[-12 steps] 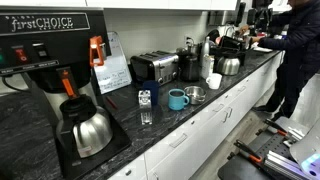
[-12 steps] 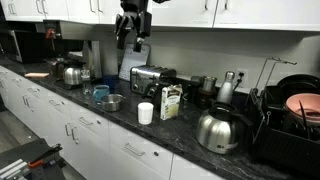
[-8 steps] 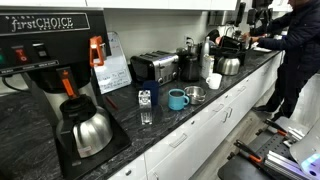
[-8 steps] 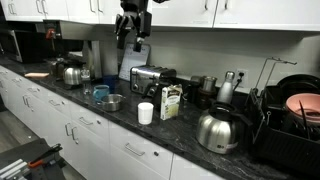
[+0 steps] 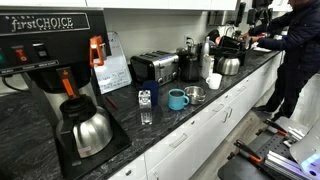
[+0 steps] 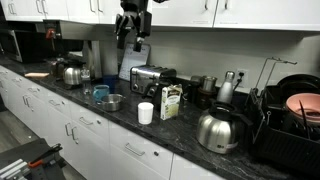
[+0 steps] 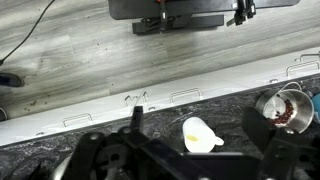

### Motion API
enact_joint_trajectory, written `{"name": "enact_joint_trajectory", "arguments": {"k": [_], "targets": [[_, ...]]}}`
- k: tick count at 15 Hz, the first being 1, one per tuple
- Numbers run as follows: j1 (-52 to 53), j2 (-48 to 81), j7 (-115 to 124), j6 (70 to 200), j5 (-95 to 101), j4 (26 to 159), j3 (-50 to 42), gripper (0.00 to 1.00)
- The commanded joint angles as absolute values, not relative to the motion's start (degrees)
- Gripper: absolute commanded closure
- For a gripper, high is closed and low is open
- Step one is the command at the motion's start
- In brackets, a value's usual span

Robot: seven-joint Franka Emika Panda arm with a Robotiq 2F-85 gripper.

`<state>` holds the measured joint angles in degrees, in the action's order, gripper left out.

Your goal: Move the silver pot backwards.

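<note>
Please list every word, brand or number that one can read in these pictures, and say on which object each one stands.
"firstCHOICE": on the top front panel of the coffee machine.
Sheet leaning at the wall: handwritten, but too small to read.
Carton: label too blurred to read.
Wrist view: no text to read.

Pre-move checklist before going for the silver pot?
1. Silver pot located: ok, on the counter beside the teal mug.
2. Gripper empty and open: ok.
3. Gripper above pot: not ok, it hangs high by the cabinets; the pot is at the wrist view's right edge.
4. Room behind pot toward toaster: cannot tell.
5. Person away from pot: ok, at the counter's far end.
</note>
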<state>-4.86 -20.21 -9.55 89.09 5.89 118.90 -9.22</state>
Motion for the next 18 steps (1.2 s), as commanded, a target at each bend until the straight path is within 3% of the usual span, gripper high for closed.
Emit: {"name": "enact_joint_trajectory", "arguments": {"k": [1, 18], "targets": [[-5.2, -20.1, -9.6, 89.0, 5.8, 118.8, -8.9, 0.00], [1.7, -17.1, -9.0, 92.3, 1.7, 117.9, -1.4, 0.00]]}}
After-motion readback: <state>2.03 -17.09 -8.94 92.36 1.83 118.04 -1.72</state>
